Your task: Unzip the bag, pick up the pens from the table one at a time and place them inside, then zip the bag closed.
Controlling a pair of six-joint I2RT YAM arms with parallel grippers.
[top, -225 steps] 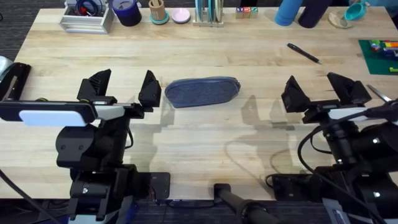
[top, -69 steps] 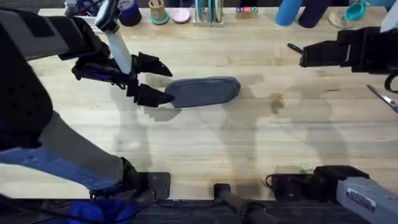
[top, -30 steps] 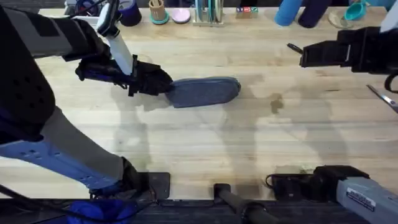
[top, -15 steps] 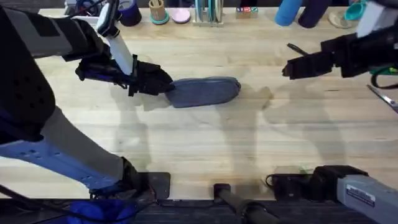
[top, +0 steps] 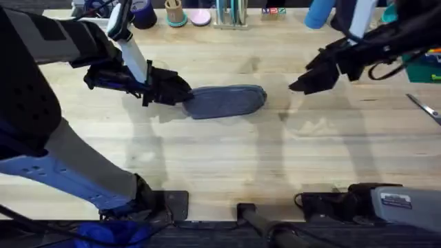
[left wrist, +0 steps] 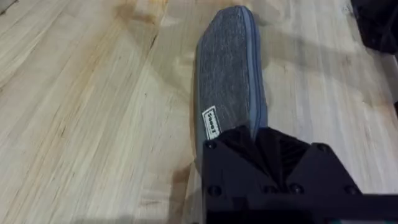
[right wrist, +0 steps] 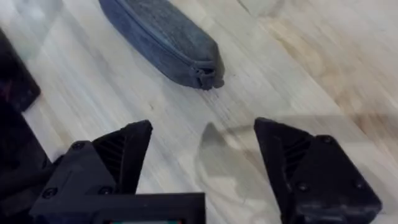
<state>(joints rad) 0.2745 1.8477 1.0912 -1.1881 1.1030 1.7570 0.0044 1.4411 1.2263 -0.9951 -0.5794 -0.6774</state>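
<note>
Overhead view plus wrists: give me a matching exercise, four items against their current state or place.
Items:
1. left gripper
2. right gripper
3. pencil pouch
4. scissors

States:
A. lying at the table's right edge
B. open, above bare table short of the pouch's zipper-pull end
C. zipped shut, lying flat
D. shut on the pouch's left end

Pairs: 1-D, 2-B, 3-C, 4-A

An office-like desk setup: pale plank table [top: 227, 165], pencil cup [top: 174, 12], stationery organisers [top: 231, 12] along the far edge
</note>
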